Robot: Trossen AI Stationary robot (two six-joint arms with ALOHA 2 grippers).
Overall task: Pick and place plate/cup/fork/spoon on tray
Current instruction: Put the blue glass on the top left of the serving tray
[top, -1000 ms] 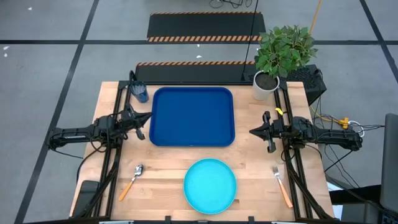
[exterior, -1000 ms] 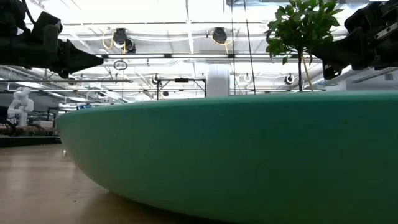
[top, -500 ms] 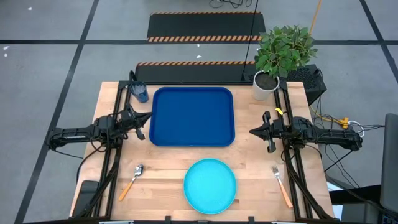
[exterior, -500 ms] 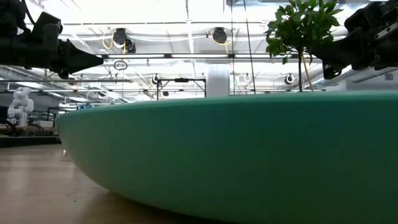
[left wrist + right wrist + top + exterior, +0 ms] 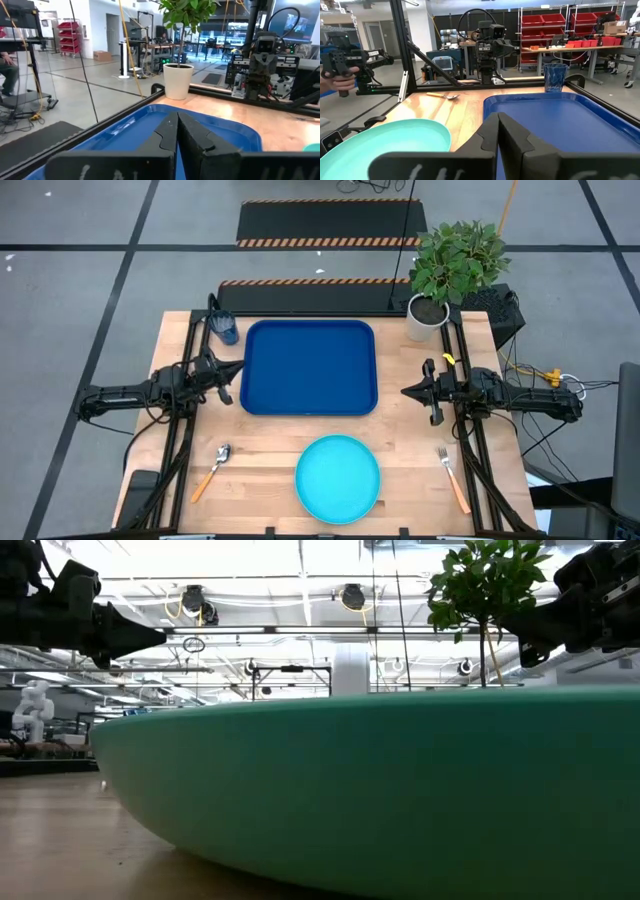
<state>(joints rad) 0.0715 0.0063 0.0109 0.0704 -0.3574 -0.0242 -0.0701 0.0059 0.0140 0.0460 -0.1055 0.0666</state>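
Your left claw (image 5: pixel 236 366) and right claw (image 5: pixel 407 391) both sit closed and empty, flanking the large dark blue rectangular tray (image 5: pixel 309 367) on the wooden counter (image 5: pixel 265 445). The round light cyan plate (image 5: pixel 338 478) lies near the tray, apart from it.

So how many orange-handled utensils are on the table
2: the spoon lies at the table's front left, the fork at the front right, either side of the plate. None seem hidden.

**Wooden desk and what lies on it**

The light wooden desk (image 5: pixel 270 435) carries a large dark blue rectangular plastic tray (image 5: pixel 309 367) mid-desk toward the far edge. A round light cyan plate (image 5: pixel 338 478) sits at the near edge. A dark translucent blue tumbler (image 5: pixel 226 330) and a white plant pot (image 5: pixel 426 318) occupy the far corners. An orange-handled spoon (image 5: pixel 210 472) and an orange-handled fork (image 5: pixel 453 478) lie near the near corners.
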